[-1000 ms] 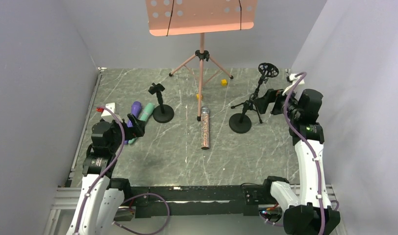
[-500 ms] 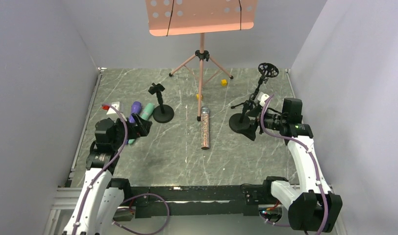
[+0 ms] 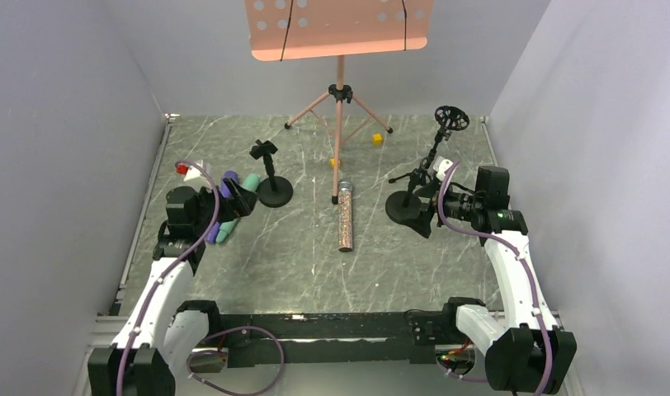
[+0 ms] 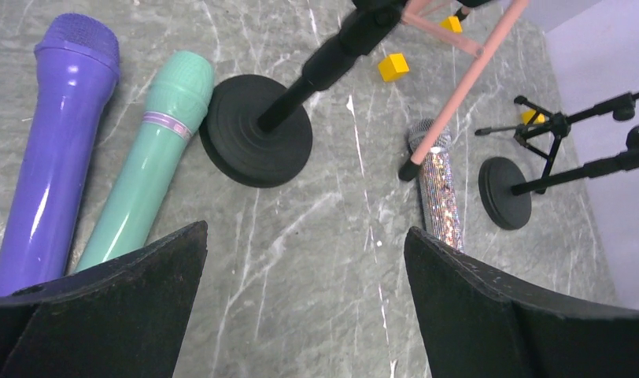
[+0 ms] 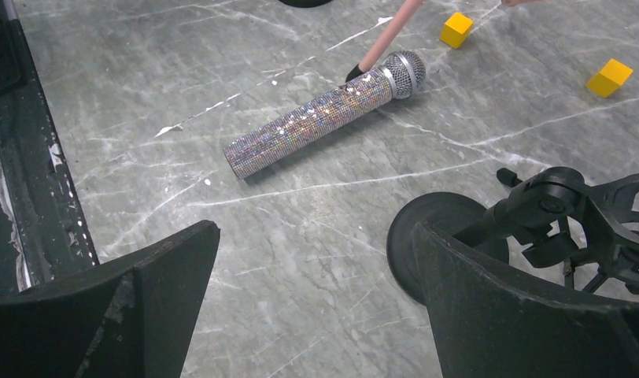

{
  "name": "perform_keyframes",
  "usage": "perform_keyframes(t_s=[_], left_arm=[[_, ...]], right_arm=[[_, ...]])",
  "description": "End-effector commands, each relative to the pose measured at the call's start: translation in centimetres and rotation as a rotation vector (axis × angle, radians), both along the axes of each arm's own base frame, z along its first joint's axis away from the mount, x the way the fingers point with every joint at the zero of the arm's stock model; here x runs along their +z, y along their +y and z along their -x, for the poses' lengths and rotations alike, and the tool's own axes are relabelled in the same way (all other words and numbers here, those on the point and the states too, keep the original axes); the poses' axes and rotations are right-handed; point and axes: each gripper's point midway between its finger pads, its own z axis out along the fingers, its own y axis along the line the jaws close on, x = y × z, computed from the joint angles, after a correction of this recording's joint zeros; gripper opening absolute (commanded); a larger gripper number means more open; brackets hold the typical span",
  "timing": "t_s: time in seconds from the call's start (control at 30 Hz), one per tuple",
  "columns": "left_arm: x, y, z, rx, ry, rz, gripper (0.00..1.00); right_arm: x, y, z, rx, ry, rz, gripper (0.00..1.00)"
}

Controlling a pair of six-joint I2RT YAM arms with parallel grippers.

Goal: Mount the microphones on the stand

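Microphones (image 3: 346,216), three, none yet mounted: purple microphone (image 4: 53,142) and mint-green microphone (image 4: 155,169) flat on bench (image 3: 299,264) by short stand (image 4: 257,130), glittery microphone (image 5: 316,118) mid-bench; left claw (image 4: 304,232) and right claw (image 5: 316,228) gape empty, seemingly poised for pickup.

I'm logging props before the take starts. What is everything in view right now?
purple microphone: one, purple, lying far left
mint-green microphone: one, mint, beside it
glittery microphone: one, pinkish-silver, lying centre
left round-base stand: one, black, beside mint microphone's head
right round-base stand: one, black, right of centre
tripod stand: one, black, behind it
music stand: one, pink, far centre
yellow cubes: at least two, by music stand's legs
left gripper: one, black, open above purple and mint microphones
right gripper: one, black, open near right round-base stand
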Motion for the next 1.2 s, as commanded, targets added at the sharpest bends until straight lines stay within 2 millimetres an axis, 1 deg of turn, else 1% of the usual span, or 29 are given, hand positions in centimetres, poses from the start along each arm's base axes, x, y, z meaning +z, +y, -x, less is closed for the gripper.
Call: perform_keyframes(t_s=[0.0, 0.13, 0.27, 0.47, 0.5, 0.67, 0.77, 0.87, 1.03, 1.17], left_arm=[[2.9, 0.1, -2.1, -0.024, -0.094, 0.090, 0.99], [3.1, 0.2, -3.1, -0.048, -0.098, 0.119, 0.99], [3.3, -0.3, -4.0, -0.102, -0.093, 0.146, 0.99], [3.0, 0.0, -5.7, -0.115, -0.103, 0.126, 0.99], [3.2, -0.1, -6.1, -0.128, -0.113, 0.128, 0.97], [3.4, -1.9, -7.4, -0.217, -0.171, 0.156, 0.99], [2.9, -2.9, -8.4, -0.234, -0.215, 0.107, 0.98], [2.7, -3.6, -9.6, -0.213, -0.273, 0.041, 0.97], [1.9, -3.5, -11.9, -0.139, -0.332, -0.001, 0.92], [1.0, -3.9, -13.4, -0.123, -0.351, 0.024, 0.83]], right_arm=[[1.6, -0.2, -0.7, -0.011, -0.059, 0.006, 1.00], [1.6, -0.3, -0.8, -0.019, -0.062, 0.012, 1.00], [1.6, -0.3, -0.8, -0.022, -0.061, 0.013, 1.00], [1.8, -0.2, -0.7, -0.016, -0.055, 0.006, 1.00], [1.8, -0.2, -0.7, -0.017, -0.058, 0.007, 1.00], [1.8, -0.2, -0.7, -0.016, -0.058, 0.008, 1.00], [1.8, -0.3, -0.7, -0.019, -0.058, 0.010, 1.00], [1.8, -0.3, -0.7, -0.020, -0.058, 0.011, 1.00], [1.7, -0.4, -0.8, -0.025, -0.058, 0.013, 1.00], [1.6, -0.5, -1.0, -0.035, -0.058, 0.021, 1.00]])
